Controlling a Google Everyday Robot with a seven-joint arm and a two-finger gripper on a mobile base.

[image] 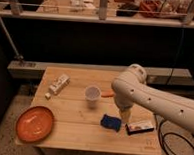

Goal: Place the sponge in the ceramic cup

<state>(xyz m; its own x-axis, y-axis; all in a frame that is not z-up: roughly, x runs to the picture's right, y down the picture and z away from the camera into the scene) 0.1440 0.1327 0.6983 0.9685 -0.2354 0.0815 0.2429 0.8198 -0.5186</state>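
The dark-blue sponge (110,122) lies flat on the wooden table (78,116), right of centre near the front. The pale ceramic cup (92,94) stands upright and empty-looking at the table's middle, a little behind and left of the sponge. My white arm reaches in from the right and bends down. Its gripper (124,115) hangs well above the table at the sponge's right edge, open with nothing in it. The arm hides part of the table behind it.
A black-and-white packet (140,127) lies right of the sponge beside the gripper. An orange plate (34,124) sits at the front left corner, a white tube (58,84) at the back left, and a small orange item (107,94) right of the cup. A cable trails on the floor at right.
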